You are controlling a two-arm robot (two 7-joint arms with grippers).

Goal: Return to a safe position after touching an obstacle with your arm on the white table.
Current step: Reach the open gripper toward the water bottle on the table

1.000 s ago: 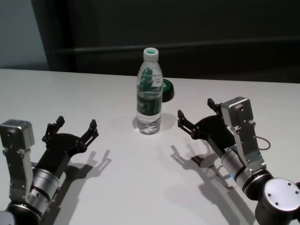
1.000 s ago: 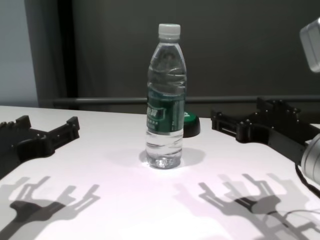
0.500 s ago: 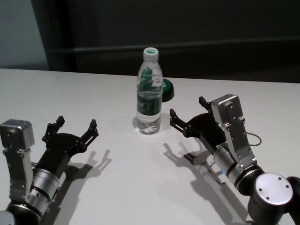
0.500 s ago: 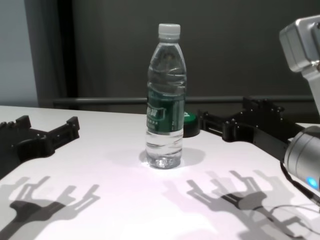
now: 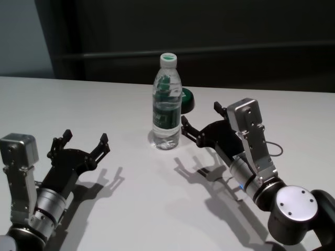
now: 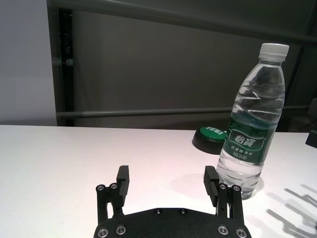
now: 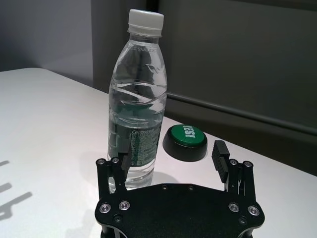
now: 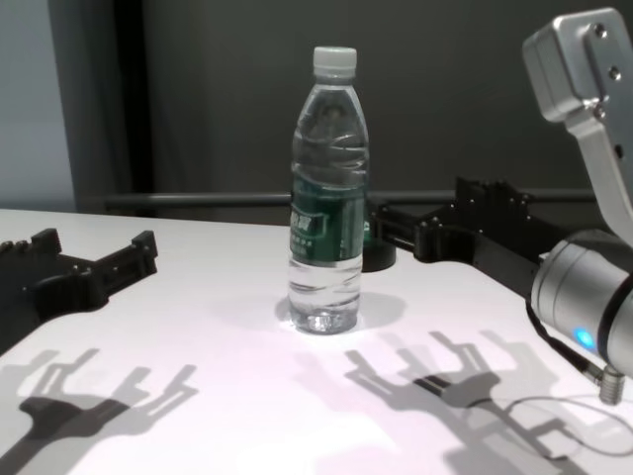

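The obstacle, a clear water bottle (image 5: 167, 107) with a white cap and dark green label, stands upright on the white table (image 5: 94, 102). My right gripper (image 5: 200, 116) is open just to its right. One fingertip (image 5: 183, 123) lies close against the bottle's lower side, and I cannot tell whether it touches. In the right wrist view the bottle (image 7: 138, 104) rises just behind one finger (image 7: 123, 164). In the chest view the right gripper (image 8: 406, 226) reaches in beside the bottle (image 8: 328, 198). My left gripper (image 5: 85, 137) rests open at the near left, apart from the bottle (image 6: 250, 129).
A low black round button with a green top (image 5: 187, 99) sits just behind and to the right of the bottle, also seen as the button (image 7: 185, 141) beyond the right fingers. A thin cable (image 8: 539, 416) loops by the right forearm. A dark wall runs along the table's far edge.
My right arm has swung leftward and forward, bringing its open fingers from well right of the bottle to right beside it. The left arm and the bottle have not moved.
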